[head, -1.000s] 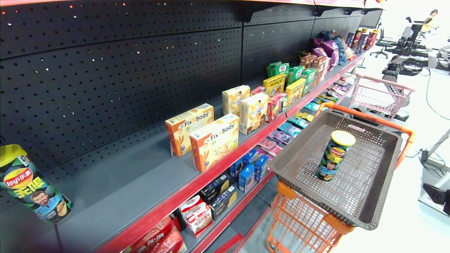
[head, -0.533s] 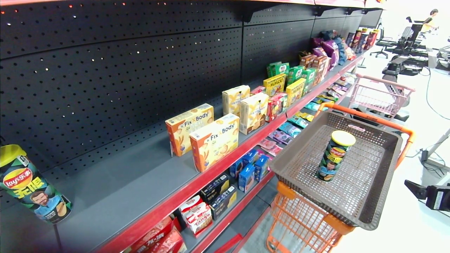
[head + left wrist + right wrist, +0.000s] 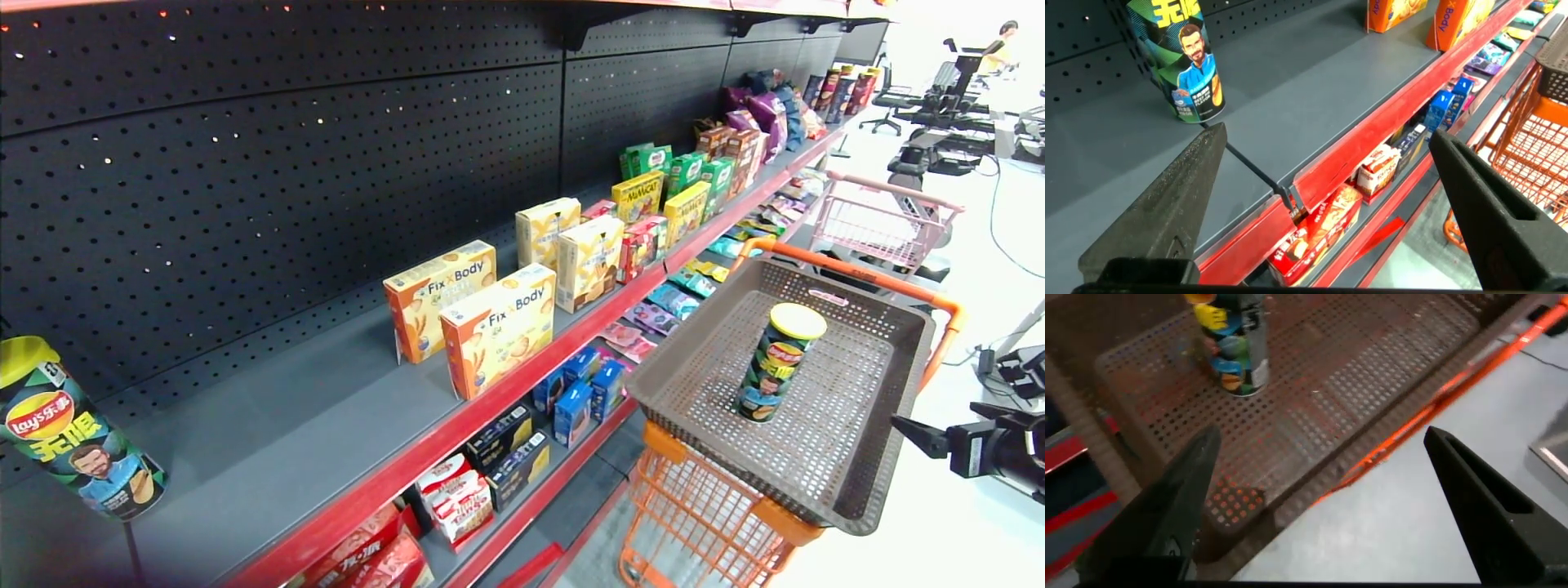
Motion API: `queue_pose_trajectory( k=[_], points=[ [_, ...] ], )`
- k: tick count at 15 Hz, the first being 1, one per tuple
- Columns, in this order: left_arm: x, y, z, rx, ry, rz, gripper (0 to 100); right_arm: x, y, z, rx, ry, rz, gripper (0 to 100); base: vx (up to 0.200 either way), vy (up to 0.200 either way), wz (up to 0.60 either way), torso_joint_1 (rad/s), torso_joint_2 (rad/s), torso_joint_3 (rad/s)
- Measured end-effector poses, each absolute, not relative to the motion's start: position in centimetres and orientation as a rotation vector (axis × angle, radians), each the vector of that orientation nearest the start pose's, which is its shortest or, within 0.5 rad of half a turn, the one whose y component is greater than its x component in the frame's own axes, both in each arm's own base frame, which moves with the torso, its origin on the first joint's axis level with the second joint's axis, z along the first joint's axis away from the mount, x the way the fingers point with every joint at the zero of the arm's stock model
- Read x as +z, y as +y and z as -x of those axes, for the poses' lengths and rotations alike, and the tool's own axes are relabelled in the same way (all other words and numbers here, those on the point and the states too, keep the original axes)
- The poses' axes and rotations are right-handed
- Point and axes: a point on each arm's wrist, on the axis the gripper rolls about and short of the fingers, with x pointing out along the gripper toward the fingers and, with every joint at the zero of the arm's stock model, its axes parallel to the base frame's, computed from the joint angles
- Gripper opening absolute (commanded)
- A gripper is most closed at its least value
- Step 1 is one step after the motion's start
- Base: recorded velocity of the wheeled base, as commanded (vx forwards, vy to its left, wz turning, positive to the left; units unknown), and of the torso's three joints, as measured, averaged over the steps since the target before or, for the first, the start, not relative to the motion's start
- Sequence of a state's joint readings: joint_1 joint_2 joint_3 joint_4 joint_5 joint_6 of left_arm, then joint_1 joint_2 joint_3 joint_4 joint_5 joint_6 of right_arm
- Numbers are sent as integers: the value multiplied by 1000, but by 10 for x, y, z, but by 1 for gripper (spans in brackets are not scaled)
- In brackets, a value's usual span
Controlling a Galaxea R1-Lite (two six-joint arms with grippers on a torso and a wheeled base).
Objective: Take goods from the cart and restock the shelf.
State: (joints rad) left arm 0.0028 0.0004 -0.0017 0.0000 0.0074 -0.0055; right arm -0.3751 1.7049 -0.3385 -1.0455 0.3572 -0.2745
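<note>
right gripper (image 3: 1323, 513) has edged further in toward cart basket (image 3: 849, 425), jaws wide. chip can (image 3: 775, 359) upright in basket, long axis vertical, yellow lid up. left gripper (image 3: 1323, 214) wide too.

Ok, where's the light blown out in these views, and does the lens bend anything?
Head view: the floor past the cart washes out white, light pinpricks show through the pegboard, and the chips can on the shelf leans from wide-angle stretch. Left wrist view: even light, no glare on the shelf.
</note>
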Motion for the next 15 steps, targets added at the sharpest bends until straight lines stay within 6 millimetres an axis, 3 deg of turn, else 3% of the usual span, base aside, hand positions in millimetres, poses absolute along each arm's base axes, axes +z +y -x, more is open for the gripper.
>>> queue_pose_trajectory(
  k=[15],
  points=[
    [76, 0, 23, 10, -1, 6, 100, 70, -69, -281, 221, 218, 206, 100, 0, 0, 0, 0, 0, 0]
  ],
)
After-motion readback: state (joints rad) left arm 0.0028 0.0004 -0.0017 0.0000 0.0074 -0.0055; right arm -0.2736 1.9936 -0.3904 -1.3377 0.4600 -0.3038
